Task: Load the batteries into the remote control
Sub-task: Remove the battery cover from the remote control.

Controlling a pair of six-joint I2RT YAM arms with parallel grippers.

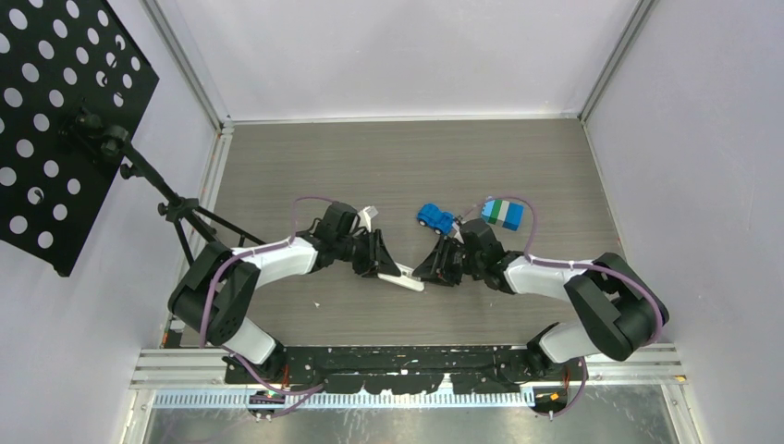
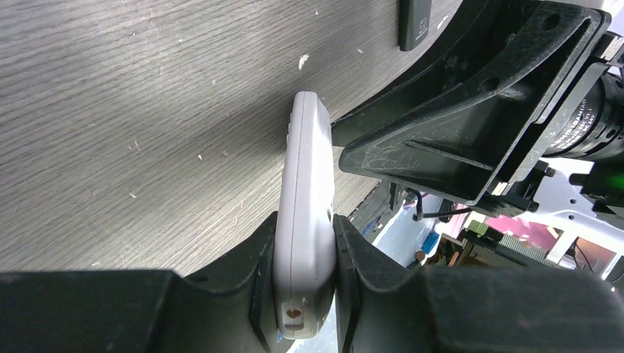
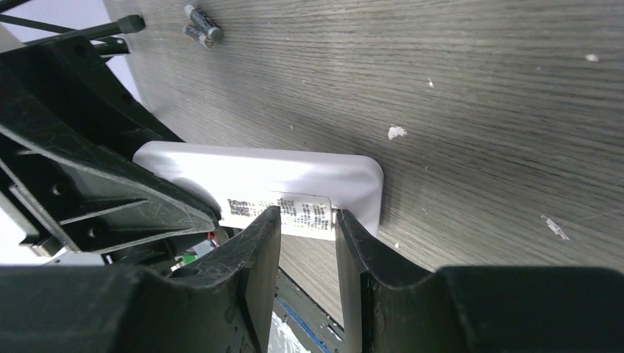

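While the left pincer [image 2: 305, 229] clamps the remote [image 2: 306, 158], the right pincer [image 3: 307, 220] is closing.

I'm looking at a robot lab cell: white panels [image 1: 398, 55] and aluminium rails [image 1: 189, 60] are boxing in a table [image 1: 370, 166], and a left arm [image 1: 277, 259] and right arm [image 1: 545, 276] are sitting bolted at its edge.

Remote control [image 3: 294, 180] partly lost between two sets of fingers

From above, much of its white body shows. At the right wrist, the left fingers [image 3: 96, 191] hide its far end. Its label [image 3: 283, 213] is too blurred to read. The right fingers [image 3: 257, 250] are not yet pinching its edge. The batteries [image 3: 202, 28] beyond it number two.
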